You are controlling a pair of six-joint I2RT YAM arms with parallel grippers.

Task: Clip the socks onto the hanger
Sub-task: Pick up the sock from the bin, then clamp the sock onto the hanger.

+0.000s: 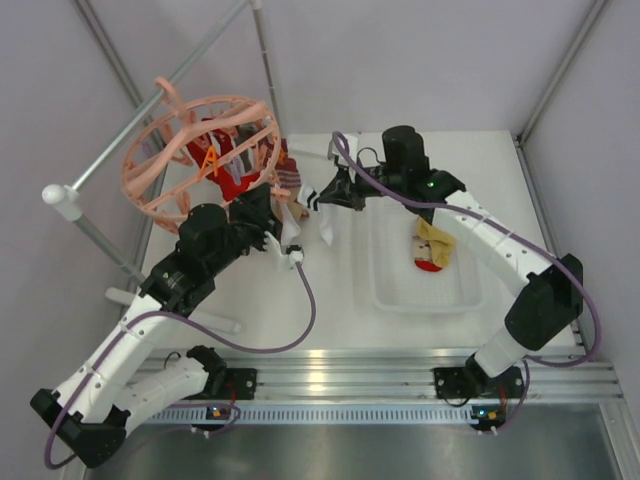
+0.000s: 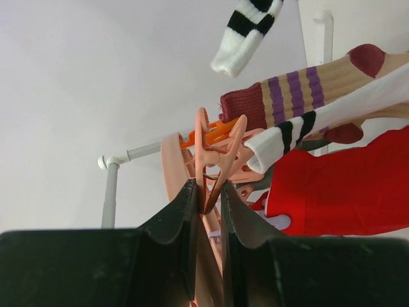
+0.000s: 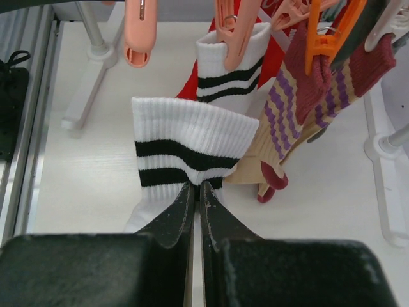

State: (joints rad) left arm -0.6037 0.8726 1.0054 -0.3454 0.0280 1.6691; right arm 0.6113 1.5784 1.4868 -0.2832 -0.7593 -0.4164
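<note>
step in hand: getting one striped sock into a clip. your left gripper (image 2: 208,199) is clamped on a peach clip (image 2: 216,150) of the hanger (image 1: 200,150). your right gripper (image 3: 197,192) is pinched tight on the cuff of a striped sock (image 3: 192,144), held up just below the row of clips. next, as i judge it: bring the cuff edge into that clip's mouth, and let the clip bite before you free the sock. more socks (image 1: 432,248) lie in the tray (image 1: 420,300).

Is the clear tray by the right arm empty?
No, a mustard yellow sock and a red sock lie inside the clear tray.
</note>
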